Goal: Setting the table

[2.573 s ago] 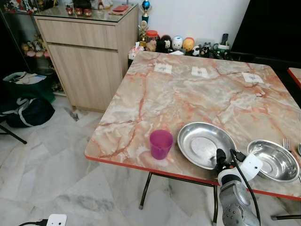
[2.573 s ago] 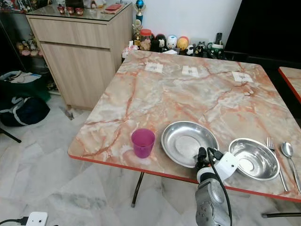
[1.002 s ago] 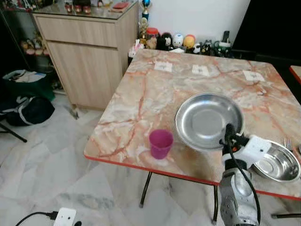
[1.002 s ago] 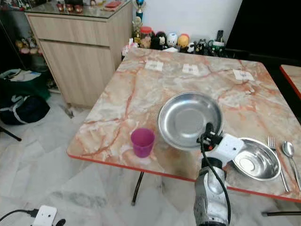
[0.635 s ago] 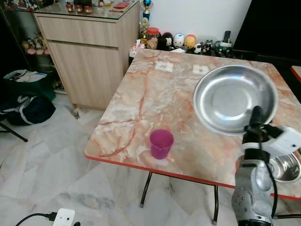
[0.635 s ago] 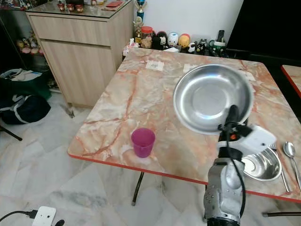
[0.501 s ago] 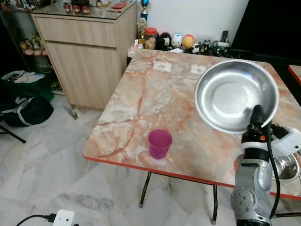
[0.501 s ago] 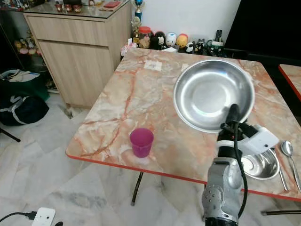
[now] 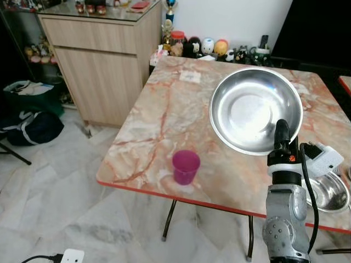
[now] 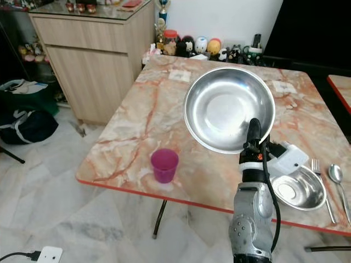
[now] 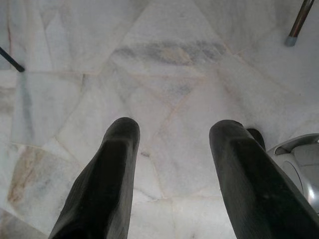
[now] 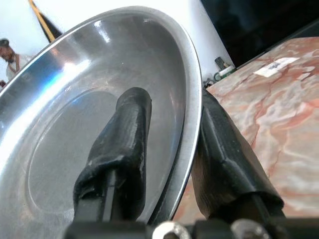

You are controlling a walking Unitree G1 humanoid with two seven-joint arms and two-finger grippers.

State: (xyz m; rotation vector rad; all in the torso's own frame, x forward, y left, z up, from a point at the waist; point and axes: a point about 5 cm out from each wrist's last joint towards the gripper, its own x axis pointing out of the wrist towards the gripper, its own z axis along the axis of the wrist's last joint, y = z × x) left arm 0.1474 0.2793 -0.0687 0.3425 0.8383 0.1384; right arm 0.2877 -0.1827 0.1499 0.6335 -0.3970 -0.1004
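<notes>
above table [image 9: 164,118], right gripper [image 9: 282,129] about level

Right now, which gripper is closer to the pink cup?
Right. The right gripper is raised over the table, right of the pink cup, clamping a steel plate. The left gripper hangs over the floor.

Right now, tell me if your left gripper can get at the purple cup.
Probably not as it hangs: the left gripper points at the floor, open and idle, below the table edge. The purple cup stands unobstructed near that edge, so raising the arm should reach it.
</notes>
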